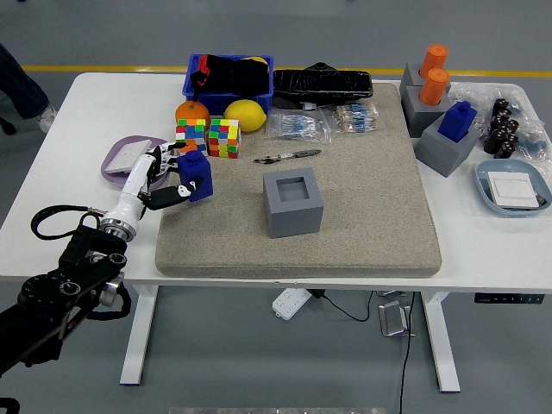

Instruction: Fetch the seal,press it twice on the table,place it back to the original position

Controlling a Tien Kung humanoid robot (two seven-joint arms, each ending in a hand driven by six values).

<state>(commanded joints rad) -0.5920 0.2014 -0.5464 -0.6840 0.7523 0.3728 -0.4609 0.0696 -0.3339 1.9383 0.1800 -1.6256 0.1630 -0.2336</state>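
Open mat (362,216) lies right of and before the grey holder (293,203). Cubes (208,136) and fruit (244,114) crowd the far-left corner; holders (440,121) line the right edge.

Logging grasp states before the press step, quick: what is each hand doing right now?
Left hand: closed on the blue seal, at the mat's left edge.
Right hand: not in view.

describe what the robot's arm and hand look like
The left arm is black, built of round joint housings with a silver ring at the wrist and a black cable looping beside it. The forearm section is white, and the left hand has white fingers with black parts.
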